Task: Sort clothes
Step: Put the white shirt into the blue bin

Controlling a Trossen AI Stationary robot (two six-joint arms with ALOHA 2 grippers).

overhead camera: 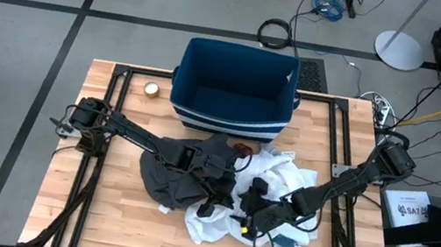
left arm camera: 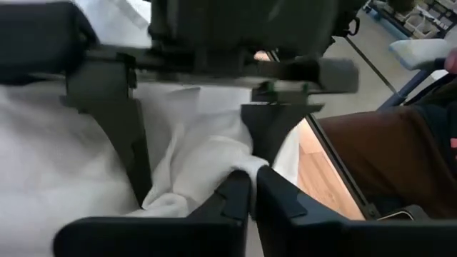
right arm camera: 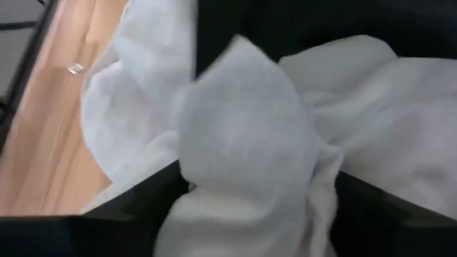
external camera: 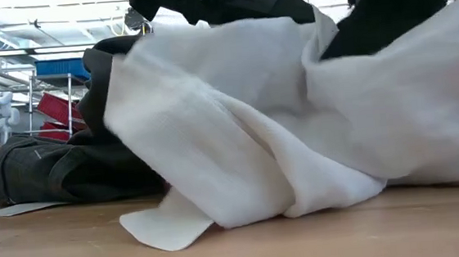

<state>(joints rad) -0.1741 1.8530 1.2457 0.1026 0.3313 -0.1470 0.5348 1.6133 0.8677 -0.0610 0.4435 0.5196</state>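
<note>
Pinching soft white cloth [left arm camera: 193, 153]: left gripper [left arm camera: 251, 193] nearly closed; right gripper [overhead camera: 250, 206] spread wide on folds.

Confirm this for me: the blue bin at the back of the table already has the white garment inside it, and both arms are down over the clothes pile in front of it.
Not quite. The blue bin is empty in the high view; nothing lies inside it. The white garment is out on the table in the pile in front of the bin, beside the dark grey garment. The rest holds: both arms are down over that pile.
</note>
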